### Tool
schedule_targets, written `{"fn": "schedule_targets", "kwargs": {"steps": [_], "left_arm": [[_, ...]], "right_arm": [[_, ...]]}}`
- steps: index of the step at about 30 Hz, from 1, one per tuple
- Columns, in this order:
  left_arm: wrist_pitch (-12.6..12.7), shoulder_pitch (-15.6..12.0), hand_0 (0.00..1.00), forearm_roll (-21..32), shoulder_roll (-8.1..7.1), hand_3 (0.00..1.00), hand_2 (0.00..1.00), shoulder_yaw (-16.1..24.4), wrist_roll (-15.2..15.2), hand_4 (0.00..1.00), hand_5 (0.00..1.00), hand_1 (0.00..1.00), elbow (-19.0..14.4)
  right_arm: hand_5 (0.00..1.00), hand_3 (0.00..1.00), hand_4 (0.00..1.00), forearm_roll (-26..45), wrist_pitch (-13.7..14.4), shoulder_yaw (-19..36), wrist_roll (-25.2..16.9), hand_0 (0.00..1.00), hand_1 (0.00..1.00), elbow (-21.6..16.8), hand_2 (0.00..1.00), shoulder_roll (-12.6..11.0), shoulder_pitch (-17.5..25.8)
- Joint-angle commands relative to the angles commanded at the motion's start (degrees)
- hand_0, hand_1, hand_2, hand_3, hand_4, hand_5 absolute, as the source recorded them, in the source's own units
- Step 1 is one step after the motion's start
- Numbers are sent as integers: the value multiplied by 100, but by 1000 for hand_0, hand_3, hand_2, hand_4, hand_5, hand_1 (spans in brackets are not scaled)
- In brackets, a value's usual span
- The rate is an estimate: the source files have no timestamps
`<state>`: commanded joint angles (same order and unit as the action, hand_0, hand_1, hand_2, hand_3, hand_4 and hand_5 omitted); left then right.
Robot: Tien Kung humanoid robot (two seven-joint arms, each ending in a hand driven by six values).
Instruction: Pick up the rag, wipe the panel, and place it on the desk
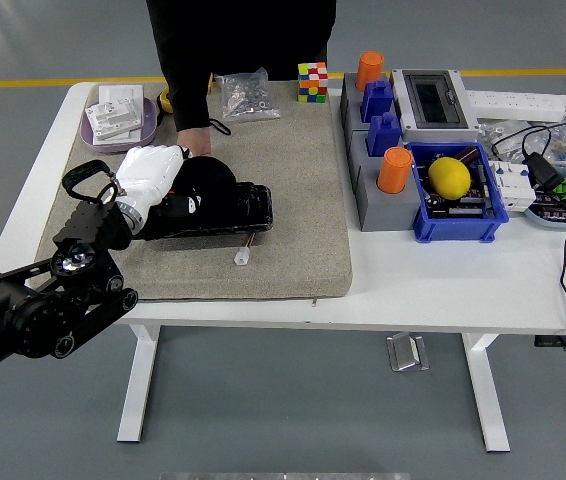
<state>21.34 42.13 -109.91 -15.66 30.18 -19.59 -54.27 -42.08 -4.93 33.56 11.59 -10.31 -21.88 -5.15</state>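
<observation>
My left hand (149,172), white on a black arm, is over the grey mat (293,190) at its left side, with the fingers curled on a black rag (206,176). The rag rests on a flat, glossy black panel (231,212) that lies lengthwise on the mat. A thin wire runs from the panel's right end to a small white connector (241,256). A person in black stands at the far side; the person's hand (198,145) is down on the mat just behind the rag.
A purple tray (143,132) with white parts stands at the back left. Beside it are a bag of screws (243,95) and a colour cube (312,81). Grey blocks with orange cylinders (394,170), a blue bin with a yellow ball (449,177) and cables fill the right.
</observation>
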Motion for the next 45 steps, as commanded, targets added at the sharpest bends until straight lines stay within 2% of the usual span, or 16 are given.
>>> {"fn": "schedule_targets", "kwargs": {"steps": [5, 19, 45], "left_arm": [[10, -58, 228, -19, -23, 398, 494, 56, 2, 359, 2, 173, 27], [43, -166, 228, -75, -226, 398, 494, 170, 1, 359, 2, 171, 133], [81, -517, 227, -212, -698, 395, 492, 434, -18, 356, 2, 167, 196]], "right_arm": [[417, 577, 998, 5, 5, -3, -4, 722, 565, 0, 667, 6, 5], [418, 576, 998, 33, 14, 7, -7, 722, 565, 0, 666, 13, 25], [419, 576, 998, 22, 17, 103, 0, 723, 565, 0, 667, 21, 70]]}}
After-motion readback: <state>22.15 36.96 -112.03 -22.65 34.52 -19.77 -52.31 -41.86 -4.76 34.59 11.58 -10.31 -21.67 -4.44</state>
